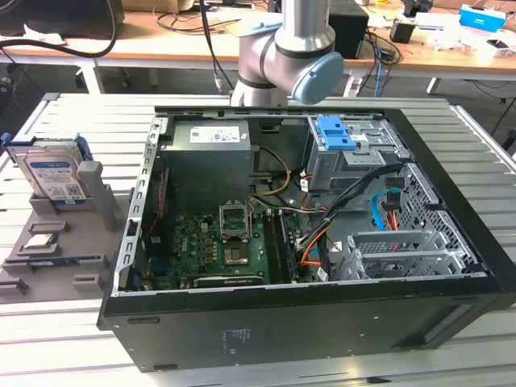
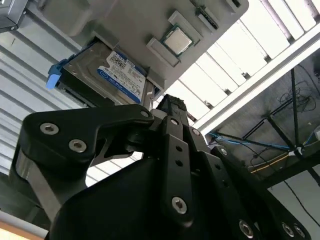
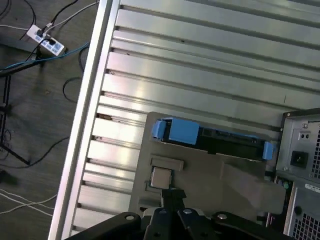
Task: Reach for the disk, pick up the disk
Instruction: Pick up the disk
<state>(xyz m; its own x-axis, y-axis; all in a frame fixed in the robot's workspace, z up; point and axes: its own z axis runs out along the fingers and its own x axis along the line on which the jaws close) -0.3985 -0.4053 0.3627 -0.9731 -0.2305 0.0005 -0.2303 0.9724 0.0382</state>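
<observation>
The disk (image 1: 52, 173) is a silver-grey drive with a blue-and-white label and a blue frame. It stands on edge in a grey holder (image 1: 90, 201) at the exterior view's left. In the second wrist view the disk (image 2: 117, 75) shows its label side, just beyond my gripper (image 2: 170, 102). Seen edge-on in the first wrist view, the disk (image 3: 215, 141) lies some way past my gripper (image 3: 173, 194). The black fingers meet at their tips, shut on nothing and apart from the disk.
A small square silver chip (image 3: 161, 176) lies on the grey holder (image 3: 225, 175) between gripper and disk. An open black computer case (image 1: 282, 322) with a blue bracket (image 1: 334, 133) stands on the slatted aluminium table (image 1: 64, 322). The arm's joint (image 1: 282, 48) rises behind the case.
</observation>
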